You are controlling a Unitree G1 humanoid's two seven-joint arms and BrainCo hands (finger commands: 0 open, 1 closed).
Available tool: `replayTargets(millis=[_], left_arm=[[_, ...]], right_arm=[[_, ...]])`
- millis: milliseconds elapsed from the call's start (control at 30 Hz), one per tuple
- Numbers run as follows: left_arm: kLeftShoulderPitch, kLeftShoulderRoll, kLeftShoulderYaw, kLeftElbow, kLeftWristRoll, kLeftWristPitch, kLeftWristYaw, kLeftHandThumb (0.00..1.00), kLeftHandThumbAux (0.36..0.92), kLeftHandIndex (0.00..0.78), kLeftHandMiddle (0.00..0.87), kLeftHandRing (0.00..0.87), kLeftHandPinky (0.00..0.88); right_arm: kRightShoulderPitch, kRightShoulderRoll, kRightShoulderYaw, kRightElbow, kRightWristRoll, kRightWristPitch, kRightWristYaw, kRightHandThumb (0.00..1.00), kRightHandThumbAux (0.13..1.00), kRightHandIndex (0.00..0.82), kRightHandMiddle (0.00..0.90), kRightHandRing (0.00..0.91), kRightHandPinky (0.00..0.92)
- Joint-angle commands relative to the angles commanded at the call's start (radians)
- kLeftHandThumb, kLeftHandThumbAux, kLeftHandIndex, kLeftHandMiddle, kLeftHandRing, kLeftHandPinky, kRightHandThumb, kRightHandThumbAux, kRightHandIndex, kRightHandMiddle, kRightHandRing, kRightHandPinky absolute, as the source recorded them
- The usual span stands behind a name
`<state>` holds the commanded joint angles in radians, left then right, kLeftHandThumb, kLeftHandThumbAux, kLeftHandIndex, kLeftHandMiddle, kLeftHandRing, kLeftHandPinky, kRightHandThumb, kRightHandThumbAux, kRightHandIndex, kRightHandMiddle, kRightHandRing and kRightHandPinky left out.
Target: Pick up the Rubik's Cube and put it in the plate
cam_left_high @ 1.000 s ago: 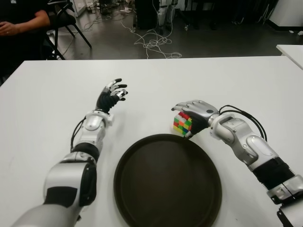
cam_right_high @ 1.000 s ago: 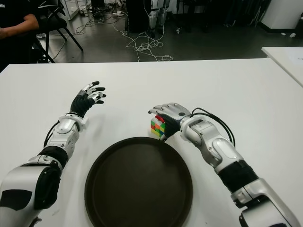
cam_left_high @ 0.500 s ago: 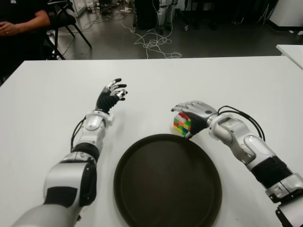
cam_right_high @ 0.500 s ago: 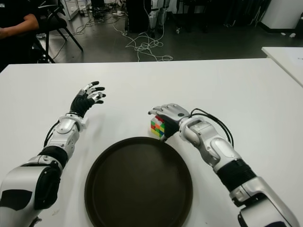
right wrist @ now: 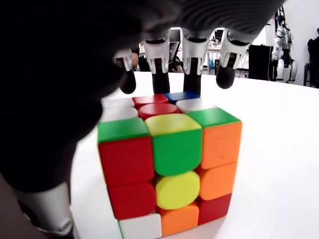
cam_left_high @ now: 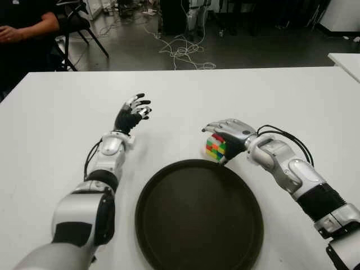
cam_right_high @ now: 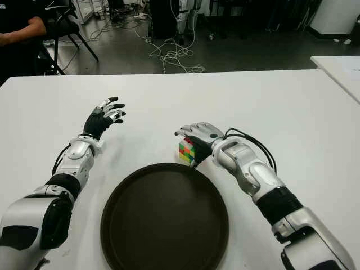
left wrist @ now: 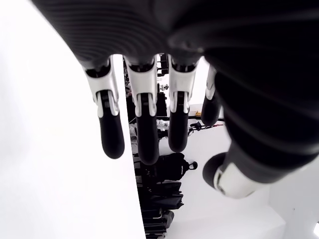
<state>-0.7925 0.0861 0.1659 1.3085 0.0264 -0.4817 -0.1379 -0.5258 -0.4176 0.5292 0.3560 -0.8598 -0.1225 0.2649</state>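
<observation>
The plate (cam_left_high: 199,216) sits bare on the table (cam_left_high: 50,112), and the right hand (cam_left_high: 229,136) has crept a touch further over the cube (cam_left_high: 215,147), which stays put just beyond the plate's far rim. Its fingers (right wrist: 191,59) drape over the cube's top and the thumb sits alongside, yet I cannot tell whether they actually clamp it, so the lift looks still to come. The left hand (cam_left_high: 133,114) keeps hovering, fingers spread and holding nothing, well off the plate's far left.

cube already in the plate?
No, the Rubik's Cube sits under the right hand on the white table, just beyond the plate's far rim.
</observation>
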Motion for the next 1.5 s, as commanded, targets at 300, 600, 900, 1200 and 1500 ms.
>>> replayTargets(millis=[300,600,900,1200,1500], left_arm=[[-0.001,0.002,0.001,0.001,-0.001,0.0,-0.002,0.273,0.718,0.163,0.26,0.292,0.339],[-0.001,0.001,0.006,0.0,-0.006,-0.001,-0.009,0.279,0.705,0.164,0.26,0.294,0.346],[0.0,0.001,0.01,0.0,-0.009,-0.003,-0.012,0.286,0.716,0.165,0.259,0.293,0.342],[0.0,0.003,0.009,0.0,-0.01,-0.001,-0.013,0.281,0.723,0.166,0.259,0.288,0.334],[-0.001,0.005,0.009,0.001,-0.009,0.004,-0.019,0.262,0.719,0.164,0.259,0.29,0.337]], right_arm=[[-0.01,0.009,0.002,0.026,0.0,0.002,-0.01,0.0,0.762,0.111,0.13,0.135,0.129],[-0.019,0.015,0.005,0.05,-0.004,0.006,-0.024,0.0,0.773,0.112,0.127,0.135,0.128],[-0.025,0.012,0.002,0.06,-0.003,0.005,-0.04,0.0,0.769,0.111,0.126,0.127,0.11],[-0.023,0.012,-0.014,0.062,0.005,0.025,-0.061,0.0,0.773,0.145,0.161,0.168,0.165],[-0.031,0.013,-0.014,0.059,0.0,0.063,-0.056,0.0,0.759,0.138,0.155,0.161,0.159]])
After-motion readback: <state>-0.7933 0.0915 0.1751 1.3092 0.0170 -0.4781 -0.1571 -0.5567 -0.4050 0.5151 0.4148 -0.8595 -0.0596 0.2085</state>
